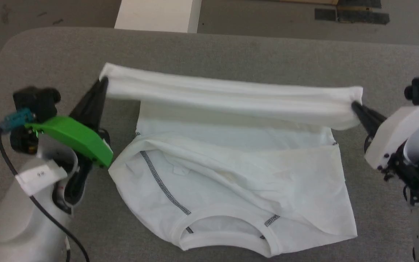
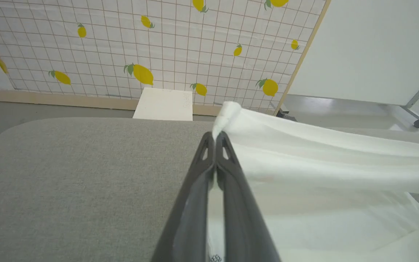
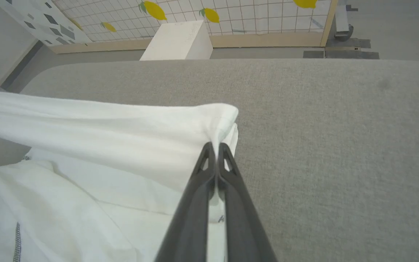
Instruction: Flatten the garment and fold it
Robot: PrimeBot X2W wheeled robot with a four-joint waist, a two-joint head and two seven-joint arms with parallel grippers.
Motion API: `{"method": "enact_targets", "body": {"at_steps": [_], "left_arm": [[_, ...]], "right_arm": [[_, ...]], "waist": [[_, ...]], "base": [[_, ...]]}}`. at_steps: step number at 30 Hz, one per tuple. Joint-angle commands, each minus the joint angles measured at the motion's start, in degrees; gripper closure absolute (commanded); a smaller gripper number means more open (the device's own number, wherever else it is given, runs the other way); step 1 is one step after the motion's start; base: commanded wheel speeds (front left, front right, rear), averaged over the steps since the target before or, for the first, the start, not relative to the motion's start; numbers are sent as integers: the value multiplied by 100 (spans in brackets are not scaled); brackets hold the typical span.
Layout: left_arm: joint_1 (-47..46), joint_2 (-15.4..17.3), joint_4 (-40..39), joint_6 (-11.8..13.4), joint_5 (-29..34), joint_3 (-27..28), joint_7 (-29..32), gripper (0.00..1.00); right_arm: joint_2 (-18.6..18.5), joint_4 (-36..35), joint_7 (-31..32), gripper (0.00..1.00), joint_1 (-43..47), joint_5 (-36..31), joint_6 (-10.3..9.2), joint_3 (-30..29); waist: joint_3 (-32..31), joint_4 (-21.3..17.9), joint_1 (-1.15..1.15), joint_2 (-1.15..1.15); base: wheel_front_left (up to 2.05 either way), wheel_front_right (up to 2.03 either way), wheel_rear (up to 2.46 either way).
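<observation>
On the grey bench (image 1: 267,51) lies the garment (image 1: 231,182), a white shirt with dark grey zigzag seams, rumpled, its neck opening toward 6 o'clock in the head view. Its opposite edge is lifted off the cloth and pulled taut into a band. The left gripper (image 1: 102,82) is clenched on the band's 9 o'clock corner, and the right gripper (image 1: 355,105) is clenched on the 3 o'clock corner. Bare bench lies open toward 12, 9 and 3 o'clock, with a rounded corner near 10. A white box (image 1: 158,14) stands beyond the far edge at 11. The band's long axis runs 9 to 3, sagging slightly toward 3.
</observation>
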Motion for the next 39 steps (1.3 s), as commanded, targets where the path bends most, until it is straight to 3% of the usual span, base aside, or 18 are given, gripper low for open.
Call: {"method": "enact_targets", "body": {"at_steps": [1,7,15,30,31,32,33,34,39], "left_arm": [[375,-23,-147,116,-87,36,-44,100],[1637,-158,-545,378,-428,-20,55,100],[2681,-168,-725,659,-688,-276,559,100],[2813,-259,329,986,-651,-609,1078,100],[2805,-268,385,991,-669,-611,1106,100],[2800,-280,440,1011,-699,-595,1125,100],[2794,-280,477,1042,-718,-561,1118,70],[2783,-270,511,1099,-732,-500,1080,0],[2819,-115,485,1389,-786,-183,933,0]], "right_arm": [[79,-151,22,100,303,54,-9,-79],[433,-507,144,100,1419,144,-9,-417],[593,-636,217,100,2409,-100,-9,-475],[696,255,62,100,2891,-358,-9,-123],[698,272,45,86,2892,-337,-9,-115],[707,277,13,29,2890,-299,-9,-118],[703,272,7,0,2899,-283,-9,-114],[693,241,7,0,2921,-253,-9,-121],[684,-268,62,0,3141,58,-9,-279]], "waist": [[-850,77,1,0],[-1203,47,1,0],[-1316,-2,1,0],[-1249,-69,1,0],[-1252,-78,1,0],[-1261,-85,1,0],[-1271,-84,1,0],[-1283,-78,1,0],[-1394,-54,1,0]], "base": [[0,0,0],[0,0,0],[0,0,0],[0,0,0],[0,0,0],[0,0,0],[0,0,0],[0,0,0],[0,0,0]]}}
